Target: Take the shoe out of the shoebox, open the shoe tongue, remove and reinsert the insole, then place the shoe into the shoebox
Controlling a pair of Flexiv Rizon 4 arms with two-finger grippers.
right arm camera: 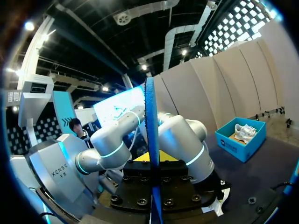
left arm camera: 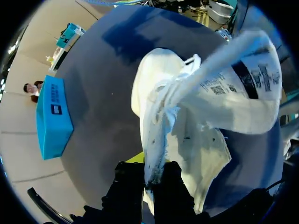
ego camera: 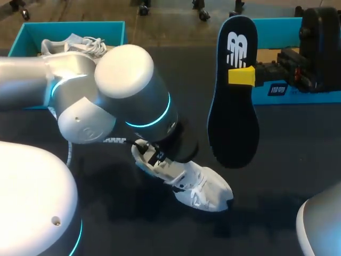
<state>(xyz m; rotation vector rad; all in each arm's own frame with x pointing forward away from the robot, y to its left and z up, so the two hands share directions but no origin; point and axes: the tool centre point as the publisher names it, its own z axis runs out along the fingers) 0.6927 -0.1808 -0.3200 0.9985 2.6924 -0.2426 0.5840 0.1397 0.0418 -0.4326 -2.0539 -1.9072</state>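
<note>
Two firm grasps at once.
Pinches white shoe [ego camera: 205, 189] at its collar with left gripper [left arm camera: 149, 169]; clamps dark insole [ego camera: 234, 122] upright in right gripper [ego camera: 240, 76], raised beside shoe; shoebox [ego camera: 29, 40] well behind shoe.

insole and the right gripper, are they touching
Touching. The right wrist view shows the insole edge-on, pinched in the right gripper; the head view shows a yellow fingertip on it.

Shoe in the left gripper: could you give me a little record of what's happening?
Shoe: white, held up by its collar, tongue pulled open
Insole: dark, out of the shoe, held up above the table
Left gripper: shut on the shoe's edge
Right gripper: shut on the insole
Shoebox: teal, far left, another white shoe inside
</note>
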